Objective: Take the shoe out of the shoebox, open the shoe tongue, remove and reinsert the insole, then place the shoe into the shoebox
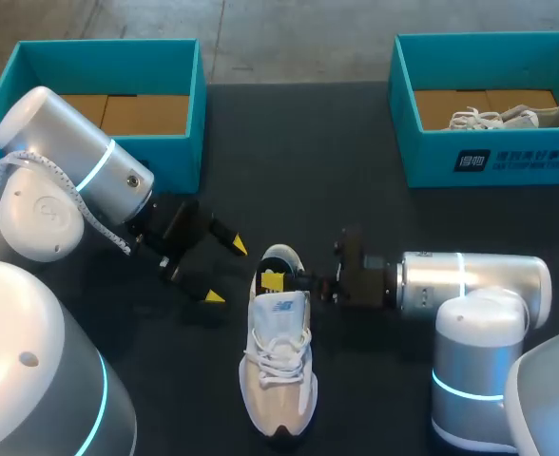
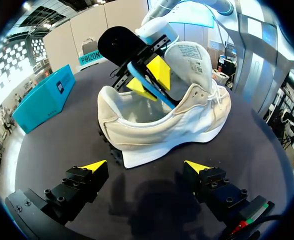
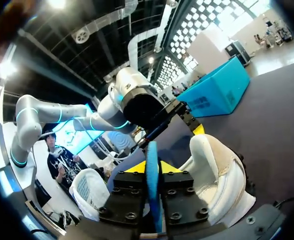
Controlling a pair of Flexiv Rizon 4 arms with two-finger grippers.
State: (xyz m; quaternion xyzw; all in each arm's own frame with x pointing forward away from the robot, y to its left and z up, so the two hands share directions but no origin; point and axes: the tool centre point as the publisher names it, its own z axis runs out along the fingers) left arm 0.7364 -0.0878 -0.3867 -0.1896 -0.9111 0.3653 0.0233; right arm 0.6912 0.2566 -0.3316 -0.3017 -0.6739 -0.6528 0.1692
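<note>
A white and beige sneaker [image 1: 278,356] lies on the dark table, heel toward the far side. My right gripper [image 1: 278,281] is at the heel opening, shut on a thin blue insole [image 2: 148,89] that lies sloping between its yellow tips [image 3: 152,170]. The insole [image 3: 152,190] runs down into the shoe [image 3: 214,172], whose tongue [image 3: 89,187] stands up. My left gripper [image 1: 224,272] hovers open just left of the heel. In the left wrist view, its tips [image 2: 146,167] stand wide apart in front of the shoe [image 2: 157,127], touching nothing.
A teal shoebox [image 1: 180,66] with a cardboard floor stands at the back left. A second teal shoebox [image 1: 403,104] at the back right holds another white shoe [image 1: 508,119]. Bare dark table lies between the boxes and around the sneaker.
</note>
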